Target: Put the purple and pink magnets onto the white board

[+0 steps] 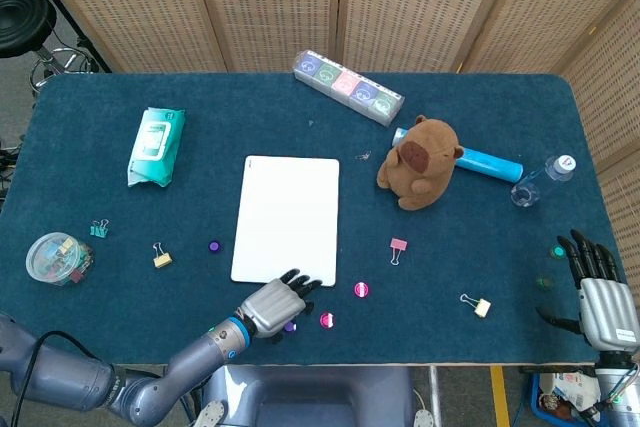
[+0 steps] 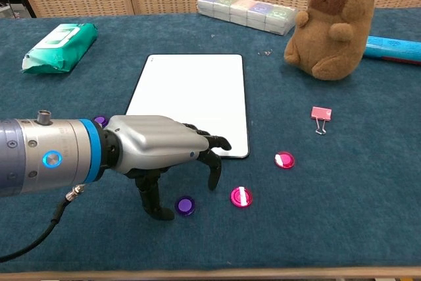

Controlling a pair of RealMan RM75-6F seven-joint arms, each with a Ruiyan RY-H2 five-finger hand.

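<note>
The white board [image 1: 287, 218] [image 2: 191, 100] lies flat in the middle of the blue table. My left hand [image 1: 272, 302] [image 2: 164, 156] hovers at its near edge with fingers spread and holds nothing. Its thumb stands just left of a purple magnet [image 2: 185, 205] [image 1: 290, 326], and its fingertips [image 2: 212, 179] hang above the cloth. Two pink magnets [image 2: 241, 197] [image 2: 284, 160] [image 1: 326, 320] [image 1: 361, 289] lie to the right of the hand. A second purple magnet [image 1: 213, 245] [image 2: 100, 121] sits left of the board. My right hand [image 1: 600, 297] rests open at the table's right front corner.
A brown capybara plush [image 1: 418, 162] sits right of the board, with a blue tube [image 1: 485, 161] behind it and a small bottle [image 1: 545, 180] to the right of it. A wipes pack [image 1: 155, 145] lies at the left, a clear magnet box [image 1: 348, 86] at the back. Binder clips [image 1: 398, 248] [image 1: 162, 256] and a clip tub [image 1: 58, 257] are scattered about.
</note>
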